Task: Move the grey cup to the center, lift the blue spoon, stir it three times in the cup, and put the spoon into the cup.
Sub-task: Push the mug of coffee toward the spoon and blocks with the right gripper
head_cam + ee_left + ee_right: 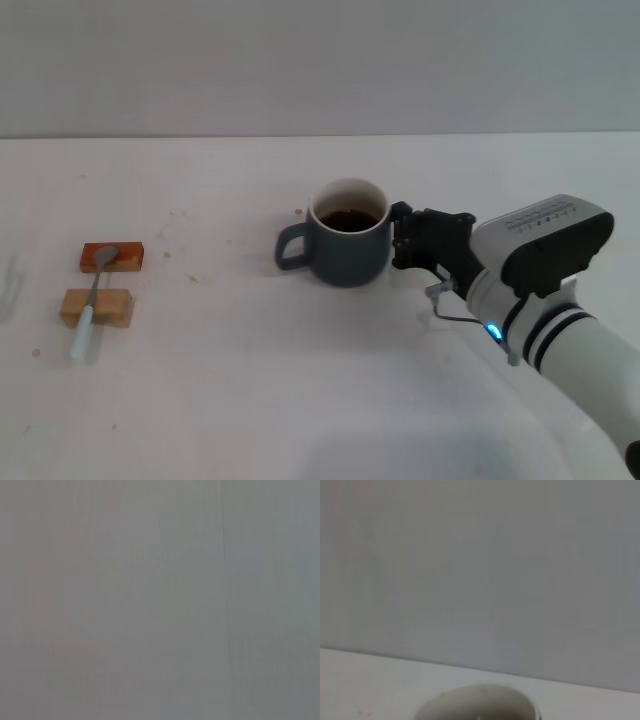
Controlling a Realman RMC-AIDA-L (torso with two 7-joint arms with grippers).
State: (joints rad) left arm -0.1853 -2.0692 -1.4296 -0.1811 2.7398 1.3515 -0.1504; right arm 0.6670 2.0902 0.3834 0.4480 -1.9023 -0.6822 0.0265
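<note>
1 claw, the right claw [400, 240], touches the cup [345, 245] at mid-desk; whether it grips, I cannot tell. The spoon [92, 300] waits far left.

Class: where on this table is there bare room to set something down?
Free: the table between the blue spoon and grey cup, and in front of both. Crowded: the cup's right side, where the right gripper sits.
</note>
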